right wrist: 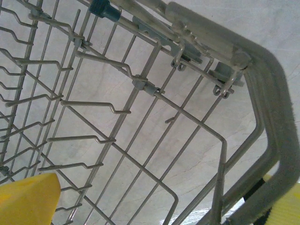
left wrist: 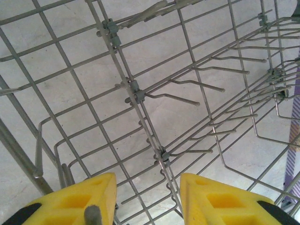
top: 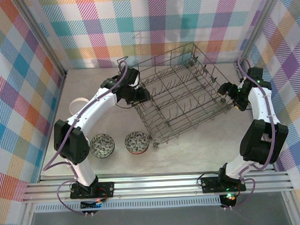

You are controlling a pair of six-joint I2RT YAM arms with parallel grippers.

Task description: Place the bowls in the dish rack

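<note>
The grey wire dish rack [top: 163, 129] stands skewed in the middle of the table, with no bowl in it. Two dark patterned bowls [top: 102, 146] [top: 137, 142] sit on the table in front of its near left corner. A white bowl [top: 79, 103] lies farther left, partly hidden by the left arm. My left gripper [top: 138, 96] [left wrist: 148, 187] is at the rack's left wall, jaws apart, with rack wires [left wrist: 136, 91] running between the yellow fingers. My right gripper [top: 223, 89] [right wrist: 164, 187] stands wide open at the rack's right corner, next to the thick rim [right wrist: 276, 117].
Checked walls close in the table at the back and both sides. Bare tabletop lies in front of the rack, to the right of the two bowls. An aluminium rail [top: 157, 184] with both arm bases runs along the near edge.
</note>
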